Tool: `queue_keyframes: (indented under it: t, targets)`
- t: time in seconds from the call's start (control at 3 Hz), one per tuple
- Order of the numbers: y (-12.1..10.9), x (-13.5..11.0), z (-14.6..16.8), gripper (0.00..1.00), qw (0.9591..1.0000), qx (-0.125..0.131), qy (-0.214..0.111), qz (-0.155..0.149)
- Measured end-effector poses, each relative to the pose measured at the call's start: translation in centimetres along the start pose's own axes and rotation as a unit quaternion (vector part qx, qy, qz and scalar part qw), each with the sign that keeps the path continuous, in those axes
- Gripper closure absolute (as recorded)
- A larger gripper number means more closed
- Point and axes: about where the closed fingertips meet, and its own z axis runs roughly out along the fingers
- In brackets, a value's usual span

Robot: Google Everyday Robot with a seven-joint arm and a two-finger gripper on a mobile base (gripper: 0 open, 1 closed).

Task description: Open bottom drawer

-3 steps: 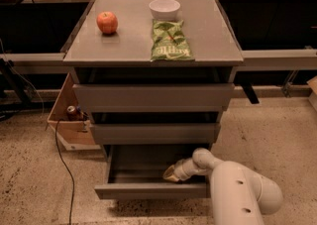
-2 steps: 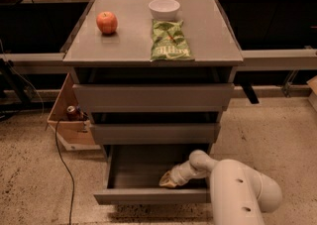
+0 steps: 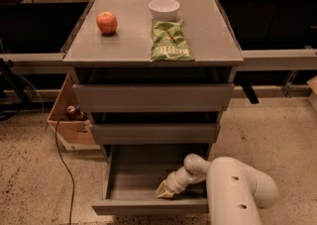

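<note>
- Bottom drawer (image 3: 141,169), the lowest of three grey handle-less drawers with a slim flat front panel and a plain grey tray. It stands pulled well out of the cabinet. Its front panel sits forward of both fronts above, and the tray is open to view from above.
- Tan-tipped gripper (image 3: 166,191) on the end of the thick white robot arm (image 3: 242,194). It is down inside the tray, right of centre, with its tip just behind the inner face of the front panel. Whether it is open or closed cannot be told.
- The arm comes in over the tray's right front. Its bulky white segment takes up the floor at the drawer's front right corner.
- The left half and back of the tray show bare grey floor.
- Middle grey drawer (image 3: 153,133) and taller-fronted top grey drawer (image 3: 153,97) each have a dark gap above the front.
- Flat grey cabinet top (image 3: 215,35) carries three things:
  - a red round apple (image 3: 106,22) at left rear;
  - a white round bowl (image 3: 164,8) at rear centre;
  - a green snack bag (image 3: 170,40) lying flat just in front of the bowl.
- Brown cardboard box (image 3: 67,127) sits on the floor against the cabinet's left side.
- Thin black cable (image 3: 64,169) trails over the speckled floor (image 3: 29,184), left of the drawer and apart from it.
</note>
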Motion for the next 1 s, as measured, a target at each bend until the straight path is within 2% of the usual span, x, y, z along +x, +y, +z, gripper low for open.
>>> queue_keyframes:
  t: [0.33,0.67,1.0]
  targets:
    - [2.0,0.4,0.5,1.0,0.9994,-0.032,0.012,-0.004]
    - [1.9,0.4,0.4,1.0,0.9994,-0.032,0.012,-0.004]
    - [3.6,0.9,0.2,1.0,0.9984,-0.053,0.021,-0.006]
